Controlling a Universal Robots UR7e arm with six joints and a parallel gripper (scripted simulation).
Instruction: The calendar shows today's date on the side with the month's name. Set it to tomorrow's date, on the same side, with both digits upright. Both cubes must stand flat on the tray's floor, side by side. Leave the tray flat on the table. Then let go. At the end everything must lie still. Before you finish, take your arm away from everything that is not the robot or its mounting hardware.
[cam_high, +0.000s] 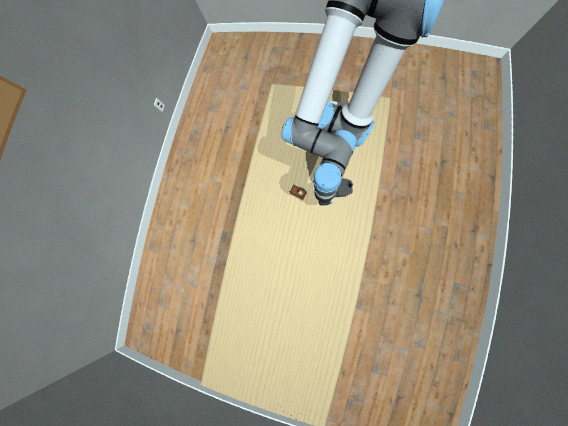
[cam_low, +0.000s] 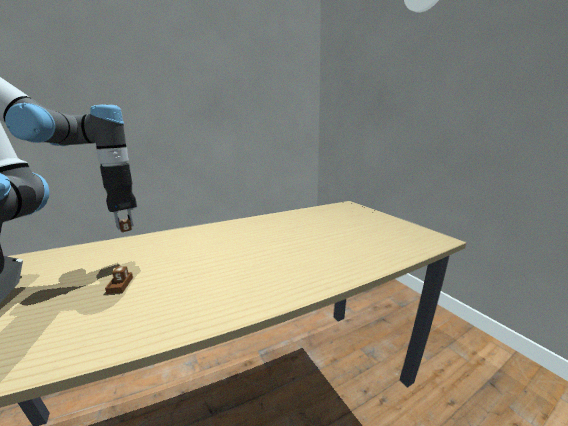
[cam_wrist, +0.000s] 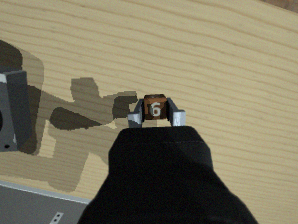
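Wrist view: gripper (cam_wrist: 156, 119) clenched on cube (cam_wrist: 154, 107) showing a 6, high above table (cam_low: 280, 260); tray (cam_low: 118, 285) with second cube (cam_low: 120, 274) out of view

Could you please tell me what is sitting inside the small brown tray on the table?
One brown wooden cube stands in the brown tray; its other slot looks vacant. The gripper holds the second cube aloft.

Pale wood table (cam_low: 280, 260), plank floor (cam_low: 450, 380), dark table shadow
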